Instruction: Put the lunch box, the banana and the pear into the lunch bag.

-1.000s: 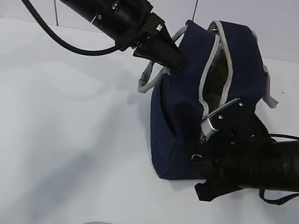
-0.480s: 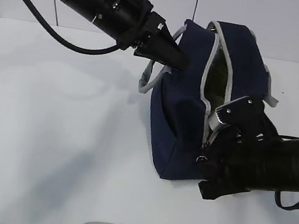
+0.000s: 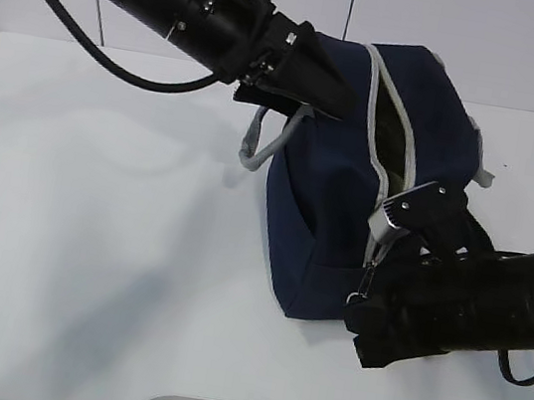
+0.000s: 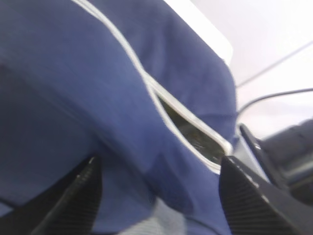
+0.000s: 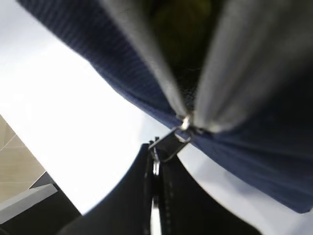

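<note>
The navy lunch bag (image 3: 332, 200) lies on the white table, its grey-edged zipper opening (image 3: 395, 129) gaping on top. My left gripper (image 3: 335, 97) is at the bag's upper left edge; in the left wrist view it (image 4: 160, 165) is open, its fingers (image 4: 85, 188) wide apart with navy fabric between them. My right gripper (image 3: 363, 297) is at the bag's near end, shut on the metal zipper pull (image 5: 171, 142). The lunch box, the banana and the pear are out of view; the bag's inside shows a dim yellow-green.
A grey webbing handle (image 3: 253, 143) loops out of the bag's left side under the left arm. Another strap (image 3: 522, 374) trails by the right arm. The white table (image 3: 91, 234) stretches to the left, its front edge near the right arm.
My left gripper has opened and let go of the bag's edge, staying in place. The bag's top has settled and its opening is narrower. The right gripper stays on the zipper pull.
</note>
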